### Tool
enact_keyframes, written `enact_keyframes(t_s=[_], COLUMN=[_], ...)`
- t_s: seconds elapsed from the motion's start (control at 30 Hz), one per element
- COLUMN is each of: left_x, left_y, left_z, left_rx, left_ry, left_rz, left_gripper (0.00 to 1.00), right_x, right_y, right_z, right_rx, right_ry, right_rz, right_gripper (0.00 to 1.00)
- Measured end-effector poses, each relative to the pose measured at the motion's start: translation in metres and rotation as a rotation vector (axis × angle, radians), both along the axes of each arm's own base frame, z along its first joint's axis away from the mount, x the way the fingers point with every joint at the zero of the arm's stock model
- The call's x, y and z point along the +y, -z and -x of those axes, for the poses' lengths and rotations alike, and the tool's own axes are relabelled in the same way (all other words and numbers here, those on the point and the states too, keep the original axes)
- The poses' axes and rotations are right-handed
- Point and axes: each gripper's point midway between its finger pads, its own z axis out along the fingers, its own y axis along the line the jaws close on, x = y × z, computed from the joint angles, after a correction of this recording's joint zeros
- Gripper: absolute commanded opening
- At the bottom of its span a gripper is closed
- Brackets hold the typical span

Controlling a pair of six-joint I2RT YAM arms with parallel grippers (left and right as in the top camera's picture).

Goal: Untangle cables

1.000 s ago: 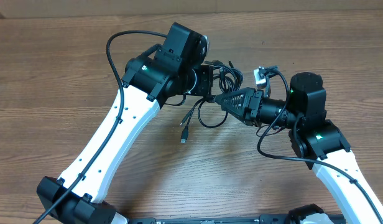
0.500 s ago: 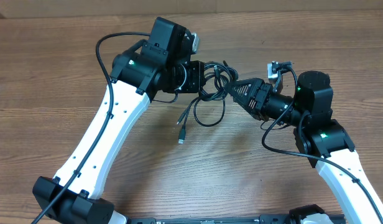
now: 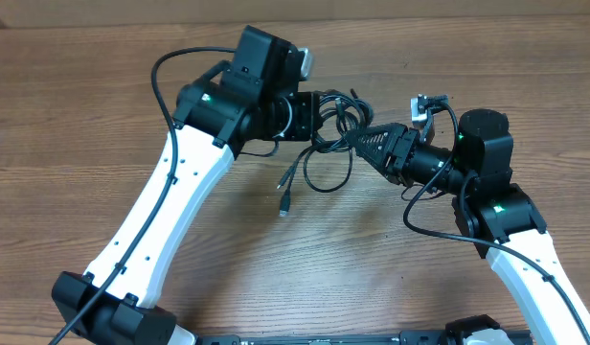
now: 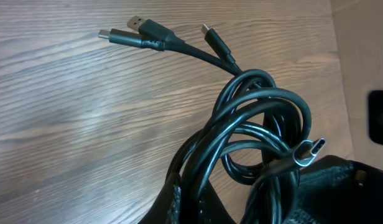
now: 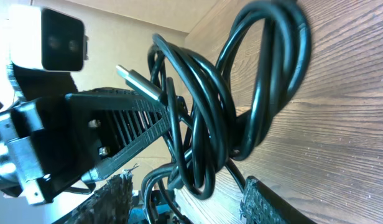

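Note:
The cables (image 3: 326,144) are a knot of thin black cords hanging between my two grippers over the wooden table. My left gripper (image 3: 312,113) is shut on the bundle; in the left wrist view (image 4: 194,202) the coils (image 4: 257,124) rise out of its jaws. A silver plug (image 4: 308,152) sticks out to the right, and three loose plug ends (image 4: 138,32) hang above the wood. My right gripper (image 3: 360,142) reaches in from the right. Its fingers (image 5: 114,199) stand apart with cable loops (image 5: 241,99) hanging between them, not pinched.
The loose plug ends (image 3: 284,203) trail toward the table's near side. Thick black arm wires (image 3: 170,72) (image 3: 419,225) loop behind the left arm and beside the right arm. Bare wood (image 3: 75,144) lies to the left, and the table's far edge runs along the top.
Over the last second the left gripper carried the bundle slightly left and up, while the right gripper shifted up and right at the knot. In the last half second little has moved.

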Motion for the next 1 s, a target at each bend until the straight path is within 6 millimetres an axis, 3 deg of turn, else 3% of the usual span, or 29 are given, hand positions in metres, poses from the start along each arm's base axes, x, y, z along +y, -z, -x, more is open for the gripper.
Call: enact_keyframes(t_s=[0.23, 1.0], left_x=[-0.023, -0.007], left_y=[-0.005, 0.007], left_z=[0.009, 0.010], left_rx=[-0.032, 0.031], left_ry=[0.056, -0.049], left_rz=[0.016, -0.048], left_gripper=[0.04, 0.04], right_x=[0.000, 0.000], right_y=[0.000, 0.002], right_z=[0.000, 0.001], right_rx=[0.002, 0.008], right_ry=[0.000, 0.001], right_rz=[0.001, 0.003], right_gripper=[0.52, 0.25])
